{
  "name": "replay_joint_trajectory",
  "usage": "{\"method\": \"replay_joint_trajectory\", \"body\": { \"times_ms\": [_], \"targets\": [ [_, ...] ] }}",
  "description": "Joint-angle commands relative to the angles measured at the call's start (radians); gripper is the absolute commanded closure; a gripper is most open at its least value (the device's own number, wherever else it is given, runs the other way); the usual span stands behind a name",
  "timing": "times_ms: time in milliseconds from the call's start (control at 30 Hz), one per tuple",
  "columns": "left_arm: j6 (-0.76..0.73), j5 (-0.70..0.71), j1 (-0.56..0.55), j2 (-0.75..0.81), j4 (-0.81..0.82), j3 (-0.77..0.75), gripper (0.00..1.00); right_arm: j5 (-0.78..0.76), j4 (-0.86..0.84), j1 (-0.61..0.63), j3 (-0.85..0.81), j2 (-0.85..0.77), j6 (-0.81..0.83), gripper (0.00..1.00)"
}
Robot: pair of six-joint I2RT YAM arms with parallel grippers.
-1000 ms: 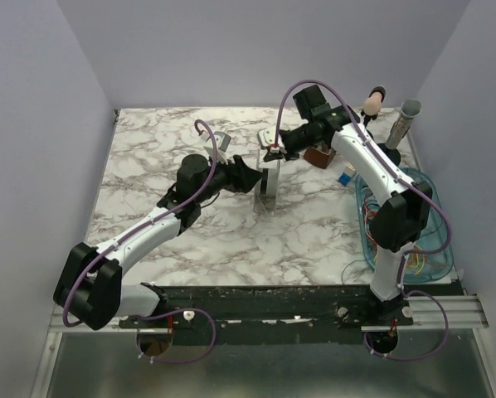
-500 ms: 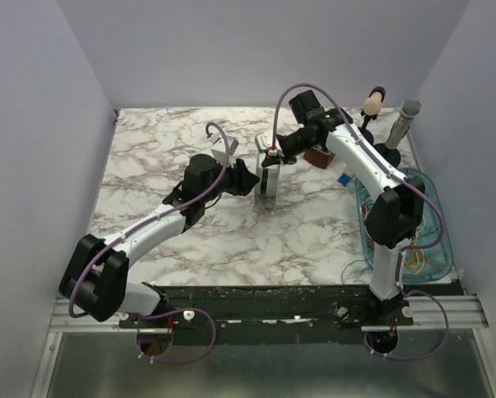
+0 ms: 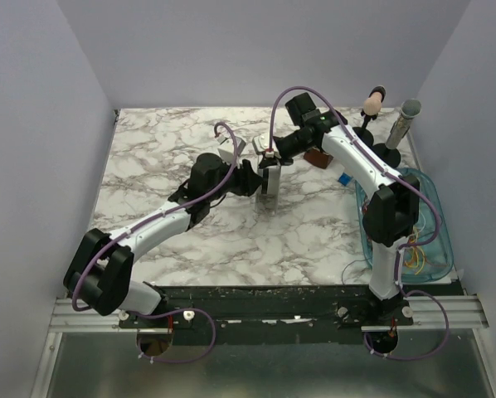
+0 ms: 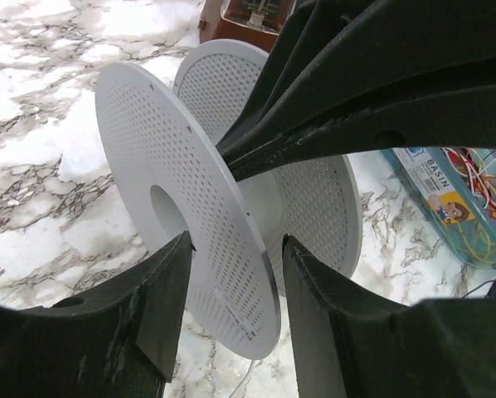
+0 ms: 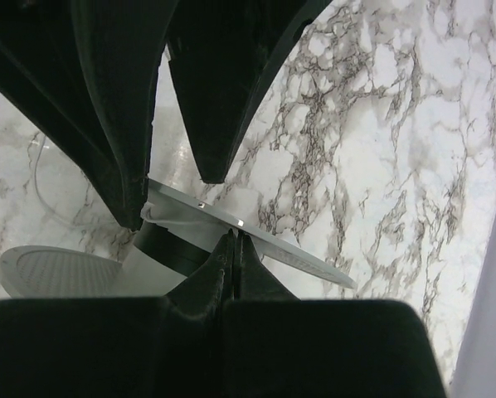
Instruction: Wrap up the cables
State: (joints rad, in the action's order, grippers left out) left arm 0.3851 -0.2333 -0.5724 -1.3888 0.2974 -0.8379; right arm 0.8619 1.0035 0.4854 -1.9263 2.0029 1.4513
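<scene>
A white spool point(image 3: 269, 181) with perforated flanges point(image 4: 157, 157) stands on edge mid-table. My left gripper point(image 3: 252, 177) straddles the lower part of the near flange, and its fingers point(image 4: 161, 307) are closing on the flange from both sides. My right gripper point(image 3: 270, 152) is shut; its tips point(image 5: 234, 238) pinch the rim of a flange point(image 5: 298, 259) from above. The cables point(image 3: 422, 259), thin red, orange, yellow and green wires point(image 4: 480, 195), lie tangled in the blue basin at the right. A thin white wire point(image 5: 39, 186) lies on the marble by the spool.
The clear blue basin point(image 3: 437, 199) sits at the right edge of the table, beside the right arm. A brown box point(image 3: 318, 156) is just behind the spool. Two microphone-like stands point(image 3: 372, 104) point(image 3: 407, 112) rise at the back right. Grey walls enclose the marble top point(image 3: 165, 149).
My left arm has lowered slightly at the spool and its jaws have narrowed around the near flange. The right gripper lowered slightly, staying shut at the spool's top.
</scene>
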Motion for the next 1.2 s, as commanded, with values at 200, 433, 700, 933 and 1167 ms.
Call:
{"method": "replay_joint_trajectory", "body": {
  "times_ms": [200,433,700,933,1167],
  "targets": [
    [-0.078,0.181,-0.037,-0.075,-0.055,-0.090,0.59,0.054,-0.008,0.022,0.052,-0.007,-0.037,0.99],
    [-0.134,0.158,-0.037,-0.091,-0.050,-0.101,0.73,0.088,-0.029,0.027,0.099,-0.044,-0.097,0.99],
    [-0.140,0.095,-0.044,-0.073,-0.063,-0.072,1.00,0.085,-0.075,0.027,0.081,-0.033,-0.178,0.99],
    [-0.141,0.065,-0.044,-0.042,-0.093,-0.059,1.00,0.016,-0.129,0.010,0.087,-0.058,-0.287,0.99],
    [-0.225,-0.035,-0.044,-0.029,-0.015,-0.014,0.63,0.002,-0.131,-0.013,0.110,-0.056,-0.307,0.99]
  ]
}}
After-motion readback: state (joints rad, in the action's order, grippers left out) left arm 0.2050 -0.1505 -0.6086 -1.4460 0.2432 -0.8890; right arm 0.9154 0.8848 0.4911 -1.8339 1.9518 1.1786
